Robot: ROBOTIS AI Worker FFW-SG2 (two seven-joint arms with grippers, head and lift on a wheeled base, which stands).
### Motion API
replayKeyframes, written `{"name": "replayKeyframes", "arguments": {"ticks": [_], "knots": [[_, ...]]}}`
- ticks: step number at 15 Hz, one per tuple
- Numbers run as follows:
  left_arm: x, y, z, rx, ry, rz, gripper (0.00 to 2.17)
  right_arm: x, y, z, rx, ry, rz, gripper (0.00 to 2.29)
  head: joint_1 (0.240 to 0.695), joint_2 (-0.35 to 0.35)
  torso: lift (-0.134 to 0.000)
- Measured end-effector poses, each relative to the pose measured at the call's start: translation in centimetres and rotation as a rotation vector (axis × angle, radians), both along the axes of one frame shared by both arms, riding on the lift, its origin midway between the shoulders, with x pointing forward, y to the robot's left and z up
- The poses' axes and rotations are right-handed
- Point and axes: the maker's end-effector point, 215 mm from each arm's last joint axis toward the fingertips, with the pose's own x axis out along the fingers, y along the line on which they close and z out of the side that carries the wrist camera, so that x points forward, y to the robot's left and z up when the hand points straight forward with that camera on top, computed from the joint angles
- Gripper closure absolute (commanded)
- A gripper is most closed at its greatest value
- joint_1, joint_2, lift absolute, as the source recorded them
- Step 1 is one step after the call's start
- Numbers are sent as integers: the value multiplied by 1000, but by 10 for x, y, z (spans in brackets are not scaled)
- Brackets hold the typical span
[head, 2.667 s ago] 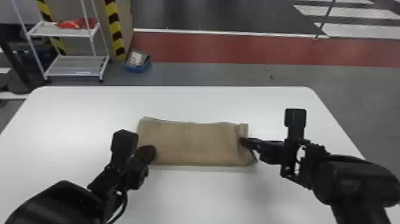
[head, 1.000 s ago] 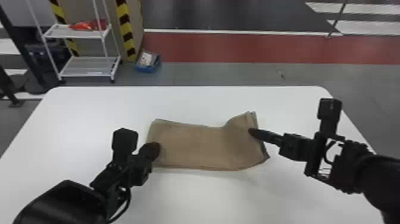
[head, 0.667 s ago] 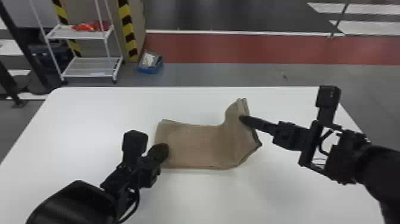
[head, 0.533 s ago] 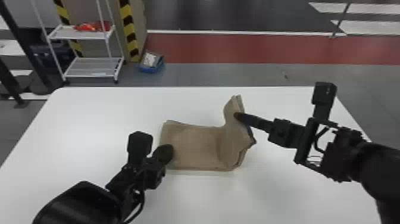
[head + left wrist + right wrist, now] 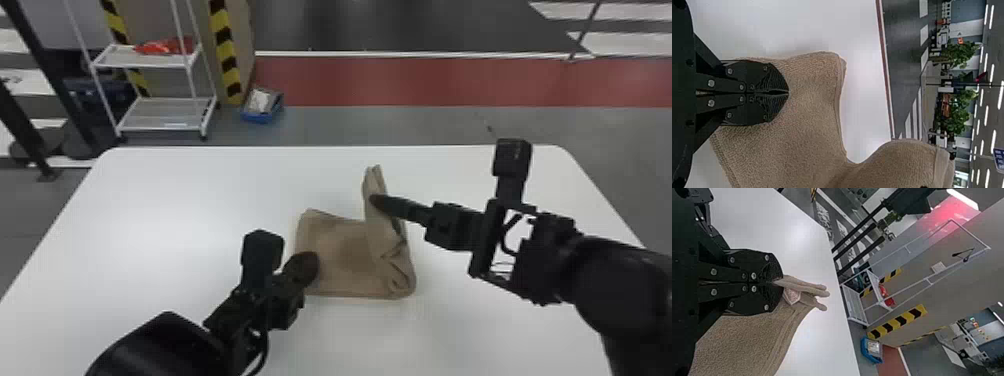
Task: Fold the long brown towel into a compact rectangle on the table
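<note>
The brown towel [image 5: 345, 245] lies folded near the middle of the white table, its right part raised and bent upward. My right gripper [image 5: 375, 200] holds that raised part at its layered edge; in the right wrist view the right gripper [image 5: 781, 282] is shut on the towel [image 5: 746, 340], with several layers poking out past the tips. At the towel's left end, my left gripper [image 5: 312, 265] rests low on the cloth. The left wrist view has the left gripper [image 5: 788, 93] with its fingers together, pressed over the towel [image 5: 805, 129]; no cloth is visible between them.
The white table [image 5: 190, 200] surrounds the towel. Beyond its far edge are a white shelf rack [image 5: 160, 112] with a red item on it and a blue bin [image 5: 262, 106] on the floor.
My right gripper has lifted the towel's right end and carried it leftward, so that the end now stands up and folds inward. The left gripper remains at the towel's left end.
</note>
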Motion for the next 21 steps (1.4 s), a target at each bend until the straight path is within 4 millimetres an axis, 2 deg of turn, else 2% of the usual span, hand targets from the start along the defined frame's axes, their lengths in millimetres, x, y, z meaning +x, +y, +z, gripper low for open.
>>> {"name": "replayKeyframes", "arguments": {"ticks": [6, 8, 10, 11, 17, 18, 20, 21], "knots": [[-11, -14, 5, -20, -2, -14, 1841, -15, 27, -31, -28, 46, 30, 1210, 695, 14, -123], [-14, -15, 6, -23, -1, -15, 1838, -19, 29, -38, -34, 54, 32, 1089, 695, 18, -123], [-16, -13, 4, -23, 3, -11, 1841, -23, 29, -44, -38, 63, 27, 245, 695, 20, -123], [-17, -11, 4, -23, 4, -10, 1838, -23, 29, -45, -36, 63, 25, 90, 695, 22, -123], [-16, -10, 7, -25, -1, -6, 1841, -24, 21, -38, 3, 40, 3, 83, 695, 18, -123], [-15, -10, 8, -27, -3, -6, 1841, -24, 14, -33, 10, 25, -12, 83, 695, 7, -123], [-14, -10, 9, -29, -4, -5, 1838, -25, -13, -21, -8, -17, -51, 120, 695, -15, -123], [-14, -9, 9, -29, -5, -4, 1838, -28, -27, -19, -24, -29, -66, 319, 695, -30, -123]]}}
